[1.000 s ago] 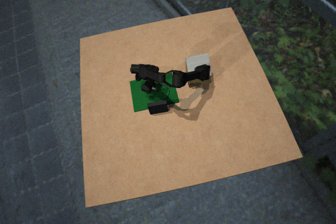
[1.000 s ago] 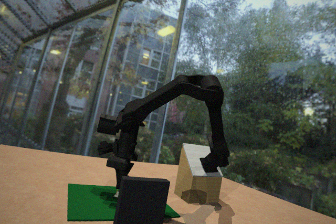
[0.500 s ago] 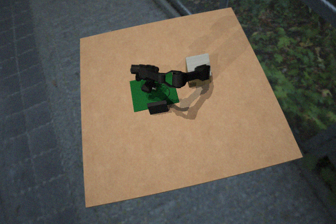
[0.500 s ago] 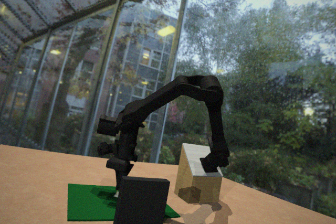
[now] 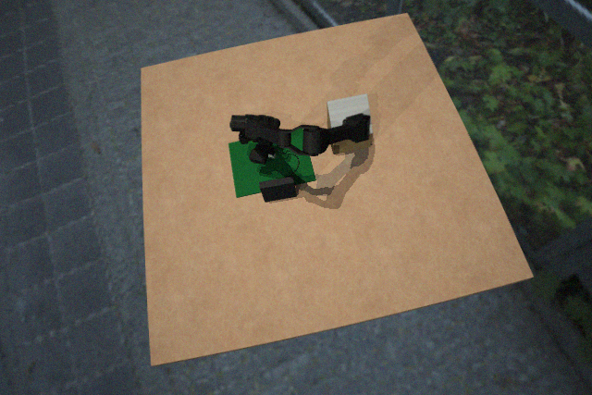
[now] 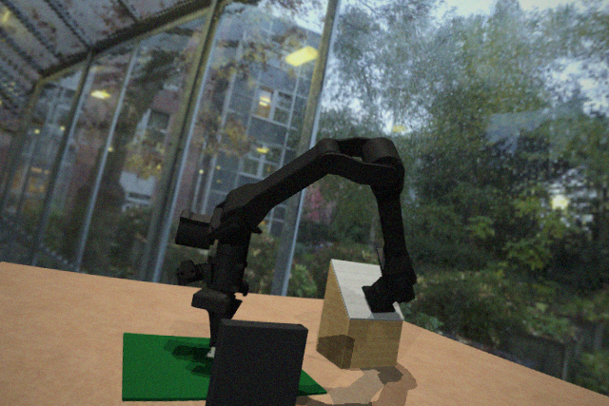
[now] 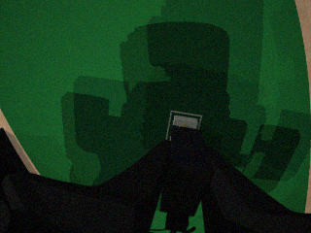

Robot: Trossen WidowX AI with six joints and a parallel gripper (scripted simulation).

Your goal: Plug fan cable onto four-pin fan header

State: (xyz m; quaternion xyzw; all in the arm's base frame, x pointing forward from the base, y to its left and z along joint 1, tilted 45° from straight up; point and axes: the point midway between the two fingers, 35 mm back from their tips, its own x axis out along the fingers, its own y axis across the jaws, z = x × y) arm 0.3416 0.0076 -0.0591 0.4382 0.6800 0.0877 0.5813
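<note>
The green board [image 5: 246, 178] [image 6: 157, 367] [image 7: 44, 58] lies flat on the table. The white fan header [image 6: 211, 352] [image 7: 186, 120] stands on it inside a pale printed outline. My gripper [image 6: 212, 340] [image 7: 185, 149] points down at the header, shut on the black plug [image 7: 188, 138]. In the wrist view the plug covers the near part of the header, and a pale strip of the header shows beyond it. How deep the plug sits is hidden. The thin dark cable [image 5: 298, 159] loops over the board in the top view; a short piece shows behind the plug in the wrist view.
The black fan block [image 5: 278, 191] [image 6: 258, 362] stands at the board's near edge and hides part of it in the exterior view. The arm's base rests on a wooden block with a pale sloped top [image 5: 346, 108] [image 6: 343, 288], right of the board. Arm shadows fall across the board.
</note>
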